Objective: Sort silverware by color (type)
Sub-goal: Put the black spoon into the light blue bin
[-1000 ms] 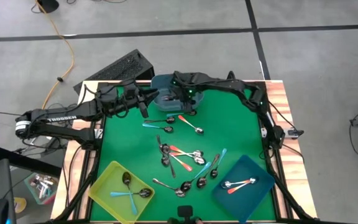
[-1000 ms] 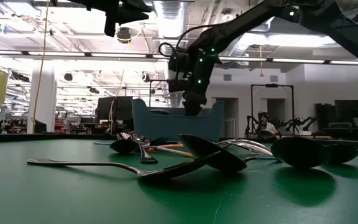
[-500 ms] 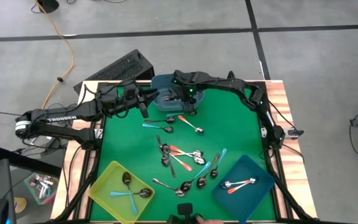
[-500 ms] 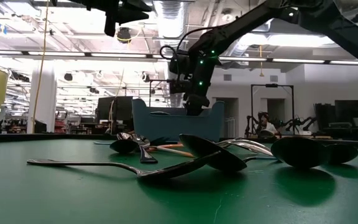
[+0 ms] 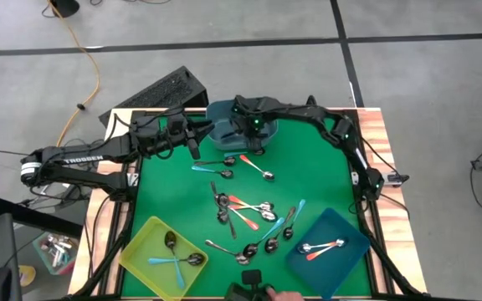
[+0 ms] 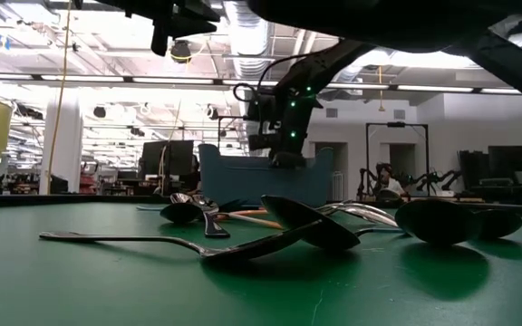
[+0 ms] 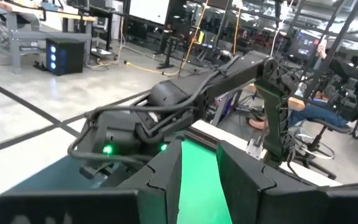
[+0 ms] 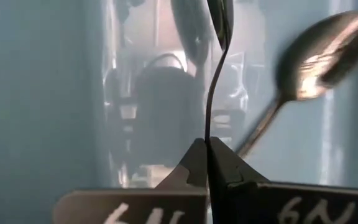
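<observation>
My right gripper (image 5: 253, 142) hangs over the grey-blue bin (image 5: 220, 117) at the table's far edge, shut on a dark metal spoon (image 8: 215, 68). Another metal spoon (image 8: 312, 59) lies inside that bin. My left gripper (image 5: 194, 140) hovers just left of the bin, above the mat, slightly open and holding nothing. Loose spoons with teal, orange-red and dark handles (image 5: 245, 209) lie flat on the green mat. In the low view the right gripper (image 6: 286, 161) reaches the bin's rim (image 6: 243, 158). My right gripper pinches the dark spoon's thin handle at its end (image 8: 207, 134) between its two fingers, from above, pointing down. The spoon hangs below the fingers, bowl end (image 8: 221, 15) lowest, inside the bin. I cannot tell whether the bowl touches the bin floor.
A yellow bin (image 5: 141, 247) with teal spoons sits at the near left corner. A dark blue bin (image 5: 346, 259) with orange-red spoons sits near right. A person's hand (image 5: 287, 295) shows at the near edge. Bare green mat lies left of the spoon pile.
My right gripper, still shut on the spoon, has moved slightly down into the grey-blue bin. My left arm has kept still.
</observation>
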You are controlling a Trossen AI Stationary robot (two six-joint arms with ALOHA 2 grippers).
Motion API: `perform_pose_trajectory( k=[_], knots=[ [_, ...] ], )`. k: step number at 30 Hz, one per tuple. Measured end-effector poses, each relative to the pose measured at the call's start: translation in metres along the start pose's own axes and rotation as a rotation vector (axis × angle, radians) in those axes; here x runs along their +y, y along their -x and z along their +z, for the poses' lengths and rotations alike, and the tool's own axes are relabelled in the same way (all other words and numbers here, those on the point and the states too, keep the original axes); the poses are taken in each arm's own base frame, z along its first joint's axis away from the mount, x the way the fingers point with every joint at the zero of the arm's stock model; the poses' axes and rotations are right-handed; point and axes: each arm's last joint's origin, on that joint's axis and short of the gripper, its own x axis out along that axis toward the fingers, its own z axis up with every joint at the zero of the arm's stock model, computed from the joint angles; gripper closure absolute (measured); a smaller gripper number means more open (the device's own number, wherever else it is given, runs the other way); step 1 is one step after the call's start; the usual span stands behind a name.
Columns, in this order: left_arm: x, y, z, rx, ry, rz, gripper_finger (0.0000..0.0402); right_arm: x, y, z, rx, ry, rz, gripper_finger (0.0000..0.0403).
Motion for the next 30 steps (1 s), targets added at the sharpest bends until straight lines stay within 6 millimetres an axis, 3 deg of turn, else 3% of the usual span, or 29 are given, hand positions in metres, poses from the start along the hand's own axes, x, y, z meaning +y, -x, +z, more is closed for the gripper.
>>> perform_pose_trajectory(
  k=[20, 30],
  knots=[
    [0.0010, 0.0000, -0.0008, 0.003, -0.002, 0.027, 0.0315, -0.0002, 0.0003, 0.0008, -0.012, 0.000, 0.004, 0.0382],
    [0.0010, 0.0000, -0.0009, 0.004, -0.002, 0.028, 0.0315, -0.0011, 0.0005, 0.0011, -0.020, 0.003, 0.002, 0.0347]
  ],
)
